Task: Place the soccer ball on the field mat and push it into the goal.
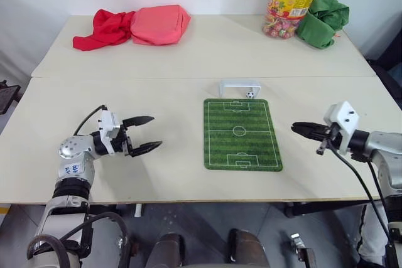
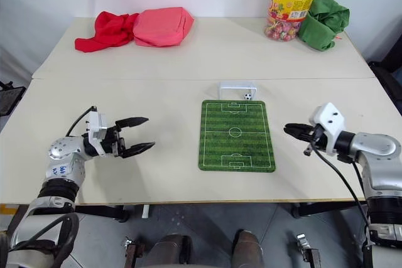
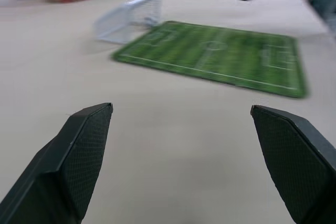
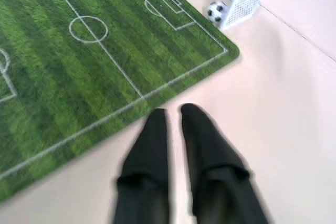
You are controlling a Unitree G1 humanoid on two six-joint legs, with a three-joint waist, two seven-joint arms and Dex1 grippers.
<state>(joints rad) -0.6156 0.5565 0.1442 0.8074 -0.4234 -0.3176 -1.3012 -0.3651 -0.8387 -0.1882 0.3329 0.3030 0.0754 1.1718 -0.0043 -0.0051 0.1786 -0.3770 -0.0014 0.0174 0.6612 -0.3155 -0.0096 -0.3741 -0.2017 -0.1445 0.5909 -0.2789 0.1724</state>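
Right claw (image 2: 290, 131), fingers nearly closed and empty, hovers beside the field mat (image 2: 235, 135); ball (image 2: 248, 96) sits inside the goal (image 2: 237, 87). Task looks finished.

We see the green striped field mat (image 1: 242, 134) lying flat on the table, the small white goal (image 1: 239, 86) just beyond its far edge, the black-and-white soccer ball (image 1: 250, 94) resting inside the goal's right corner.

Bright, even light; both wrist views blurred.
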